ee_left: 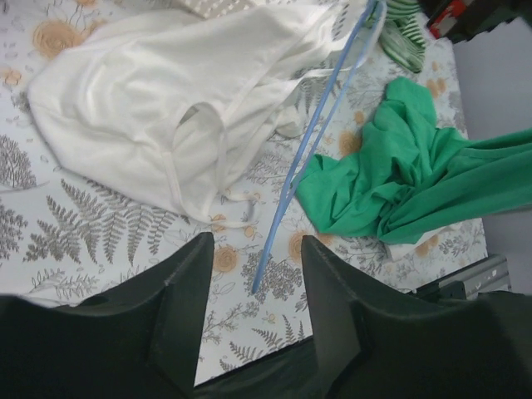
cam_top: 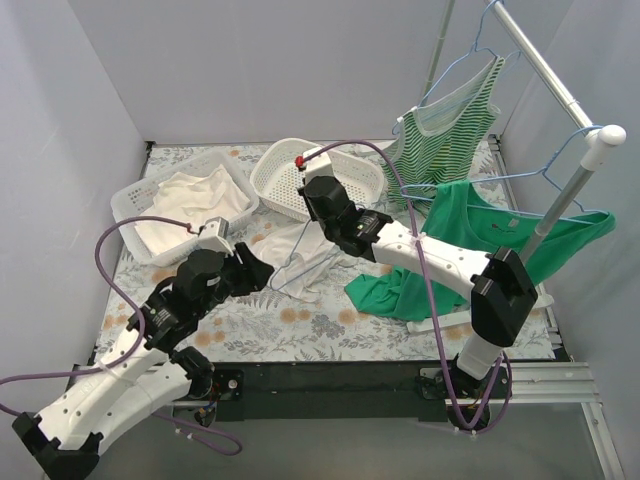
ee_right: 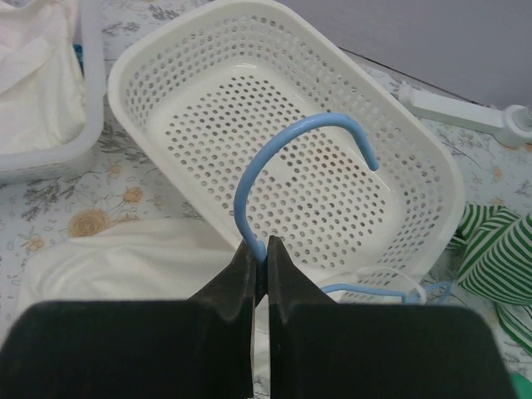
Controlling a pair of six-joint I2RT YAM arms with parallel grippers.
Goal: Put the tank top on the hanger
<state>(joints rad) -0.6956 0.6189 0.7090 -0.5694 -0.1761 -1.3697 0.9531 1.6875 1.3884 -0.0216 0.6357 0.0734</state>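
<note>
Two grippers: right gripper (ee_right: 259,253) pinched tight on hanger (ee_right: 283,137) neck, frame bottom centre; left gripper (ee_left: 256,266) jaws part open, empty. Tank top (ee_left: 141,116) crumpled upper left on floral table (ee_left: 58,241); grey walls (cam_top: 250,60) around.

Lab booth: blank grey walls (cam_top: 250,70), aluminium frame (cam_top: 560,378).

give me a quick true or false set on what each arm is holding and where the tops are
1. The right jaws are shut on the hook of the hanger. True.
2. The left jaws grip the tank top. False: they are open and empty, above the table.
3. The basket behind the hook holds cloth. False: it is empty.
4. The striped top hangs from the rail. True.
</note>
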